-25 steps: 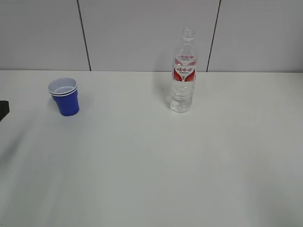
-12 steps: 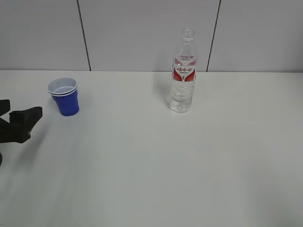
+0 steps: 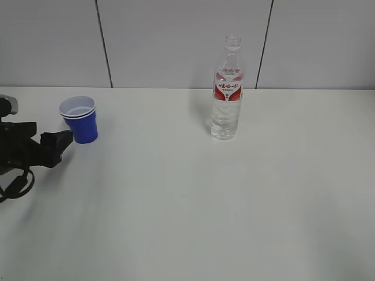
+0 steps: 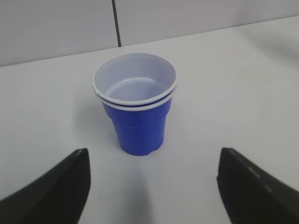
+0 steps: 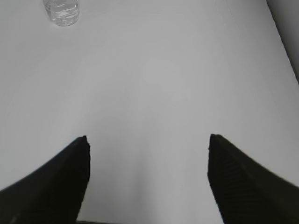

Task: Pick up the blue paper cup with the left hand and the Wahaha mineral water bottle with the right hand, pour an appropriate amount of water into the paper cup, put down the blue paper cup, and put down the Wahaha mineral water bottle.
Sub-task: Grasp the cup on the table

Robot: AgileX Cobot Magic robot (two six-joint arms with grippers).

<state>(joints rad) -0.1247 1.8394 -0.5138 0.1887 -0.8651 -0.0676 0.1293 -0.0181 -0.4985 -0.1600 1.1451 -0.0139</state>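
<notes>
The blue paper cup [image 3: 80, 119] stands upright at the left of the white table; it also shows in the left wrist view [image 4: 136, 108], white inside with a doubled rim. My left gripper [image 3: 63, 142] [image 4: 152, 156] is open, just short of the cup, its jaws spread wider than the cup and not touching it. The Wahaha mineral water bottle [image 3: 227, 91] stands upright near the back, uncapped, with water in its lower part. Only its base [image 5: 60, 11] shows in the right wrist view. My right gripper [image 5: 147, 138] is open and empty, far from the bottle, out of the exterior view.
A grey panelled wall [image 3: 187, 41] runs behind the white table [image 3: 193, 199]. The table's right edge [image 5: 282, 37] shows in the right wrist view.
My left arm has come in from the left edge and moved right, towards the cup. Cup and bottle have not moved.
</notes>
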